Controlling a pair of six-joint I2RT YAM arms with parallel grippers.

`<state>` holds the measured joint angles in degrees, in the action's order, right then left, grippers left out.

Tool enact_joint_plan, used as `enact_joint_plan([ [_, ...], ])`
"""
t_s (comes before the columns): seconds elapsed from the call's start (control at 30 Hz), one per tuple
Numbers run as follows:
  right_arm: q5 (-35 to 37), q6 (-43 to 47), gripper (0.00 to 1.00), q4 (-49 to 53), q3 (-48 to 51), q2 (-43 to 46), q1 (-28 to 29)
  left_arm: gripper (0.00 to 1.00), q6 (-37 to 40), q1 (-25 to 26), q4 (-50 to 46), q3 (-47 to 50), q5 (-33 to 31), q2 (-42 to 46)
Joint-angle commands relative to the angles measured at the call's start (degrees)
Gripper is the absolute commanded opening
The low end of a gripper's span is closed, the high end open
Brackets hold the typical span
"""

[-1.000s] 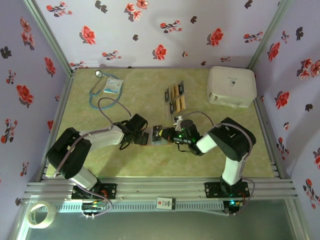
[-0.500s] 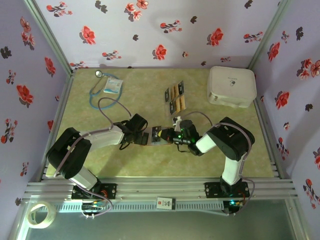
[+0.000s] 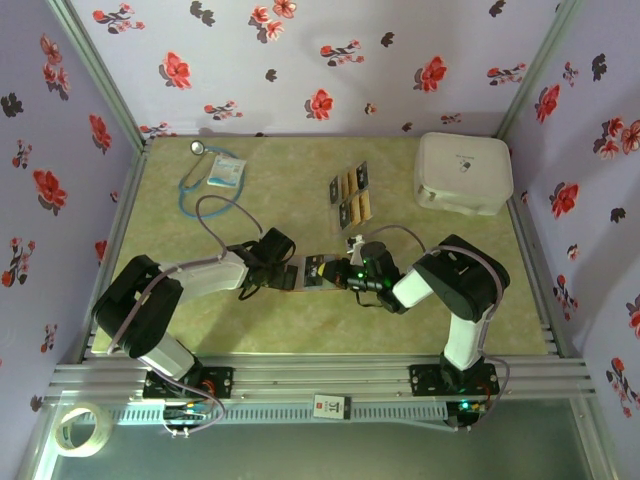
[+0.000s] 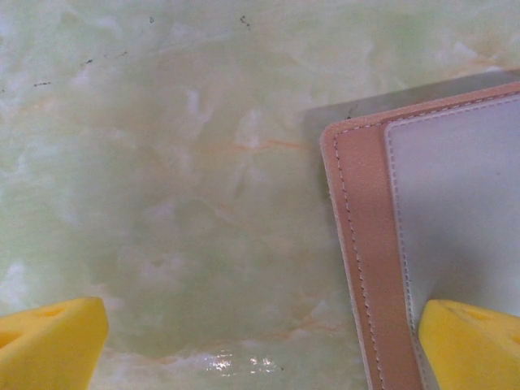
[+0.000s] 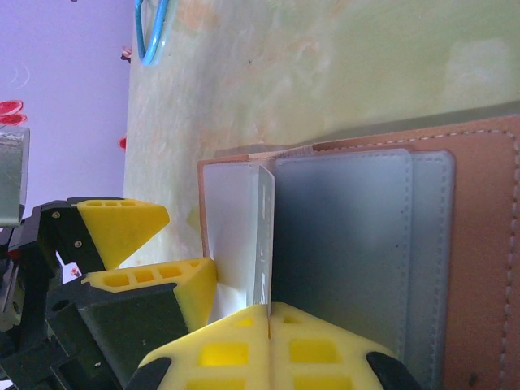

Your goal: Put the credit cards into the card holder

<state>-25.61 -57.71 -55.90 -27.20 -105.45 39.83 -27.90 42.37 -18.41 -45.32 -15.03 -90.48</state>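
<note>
The right gripper (image 5: 269, 313) is holding nearly still over the wallet (image 5: 479, 268) compared with a second ago. The left arm and the wallet are sitting just where they were.

The right jaws are clenched on a thin card (image 5: 265, 227), which I am seeing almost edge-on. It is standing upright on the open wallet, its long edge running straight out from the fingertips across the wallet's width. It is resting right at the seam where the pale panel meets the grey clear pocket (image 5: 349, 260), so the pocket is lying immediately to one side of the card, toward the brown leather end.

The left gripper (image 4: 260, 345) is gaping wide and gripping nothing. One finger (image 4: 471, 341) is pressing on the pale panel at the wallet's other end, and the other (image 4: 49, 341) is hovering over bare table (image 3: 420, 300) just beside the wallet.

To my eye the right arm is the one doing the work, and the coming move is turning on tipping the card flat and getting its edge under the grey pocket's lip. There is little slack, since the left fingers are crowding the other end of the wallet. If the card catches the lip, it may well shove the wallet instead of sliding in.

The remaining cards (image 3: 352, 196) are lying in a cluster well beyond the wallet. There is open table on the wallet's near side.
</note>
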Motion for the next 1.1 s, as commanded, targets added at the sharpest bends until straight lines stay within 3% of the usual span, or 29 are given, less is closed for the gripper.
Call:
enact_joint_plan([
  [0.0, -0.7, -0.6, 0.00, 0.7, -0.5, -0.9, 0.5, 1.00, -0.3, 0.3, -0.3, 1.1, -1.1, -1.1],
  [1.07, -2.2, -1.5, 0.00, -0.2, -0.6, -2.6, 0.5, 1.00, -0.3, 0.3, -0.2, 1.1, -1.0, -1.3],
])
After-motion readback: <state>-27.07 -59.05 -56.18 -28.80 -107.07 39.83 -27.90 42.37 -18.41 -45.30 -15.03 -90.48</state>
